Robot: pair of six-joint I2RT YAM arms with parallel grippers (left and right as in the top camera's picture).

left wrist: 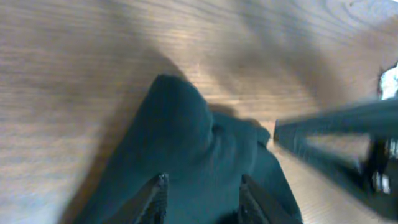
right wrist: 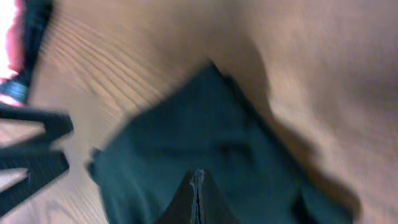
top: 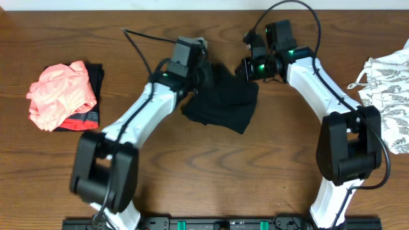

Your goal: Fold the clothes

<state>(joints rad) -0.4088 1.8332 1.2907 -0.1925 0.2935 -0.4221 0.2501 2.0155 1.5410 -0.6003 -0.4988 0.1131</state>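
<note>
Left tool [left wrist: 203, 180] over black garment [left wrist: 180, 118] (part open, empty).

Overhead view: even, fairly bright light from above; focus sharp; table [top: 211, 166] grain crisp; white patterned garment [top: 390, 83] near overexposed at frame edge.

Left wrist view: motion blur throughout, wood grain smeared; black garment [left wrist: 186, 143] ahead of left gripper [left wrist: 203, 180] reads dark teal, folds barely visible; pale glare on wood beyond it; broad soft shadow left of cloth.

Right wrist view: heavy blur; right gripper [right wrist: 198, 177] soft-edged; dark shadow right of cloth; coral-pink garment [right wrist: 7, 43] blown out at far-left corner.
</note>
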